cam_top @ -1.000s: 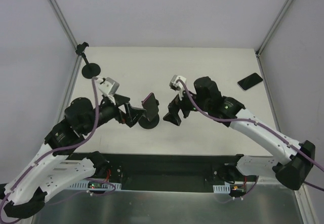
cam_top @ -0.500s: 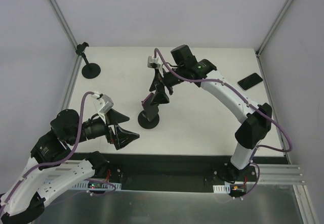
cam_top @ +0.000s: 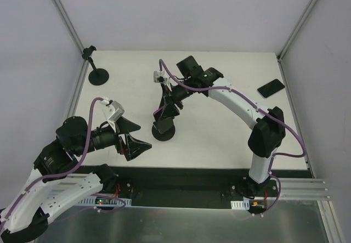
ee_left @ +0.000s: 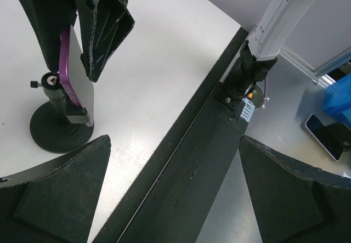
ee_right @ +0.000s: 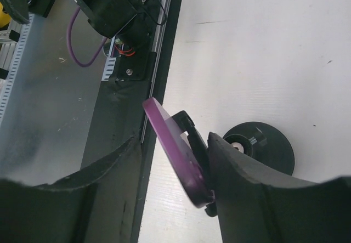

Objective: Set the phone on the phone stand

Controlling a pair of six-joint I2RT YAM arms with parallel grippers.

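Near edge: both arm bases are bolted to the black mounting strip [cam_top: 181, 180] along the front of the table [cam_top: 219, 139].

Left gripper [cam_top: 143, 136]: it is held high over the near-left part of the table and points toward the centre. Its fingers [ee_left: 55, 199] are spread wide with nothing between them. Through the gap, its wrist camera shows the table edge and the strip. It sits near the phone stand but apart from it.

Centre: the phone stand [ee_left: 55, 130] has its round base flat on the table and its stem upright. The phone [ee_right: 178, 152] is on this stand, carried at the head of the stem above the base. It stands on edge, tilted a little off vertical. Its purple edge faces the left wrist camera. We cannot tell how firmly the clip holds it.

Right gripper [cam_top: 168, 110]: the arm reaches across from the right and comes down over the stand. Its fingers [ee_right: 71, 199] are parted and straddle the top of the phone. The wrist view shows a strip of background between the phone and one finger. The other finger lies close against the clip side, and we cannot tell whether it touches.

Far left corner: a second stand [cam_top: 98, 76] is upright, well apart from both arms.

Far right: a second phone [cam_top: 271, 88] lies flat near the table's edge.
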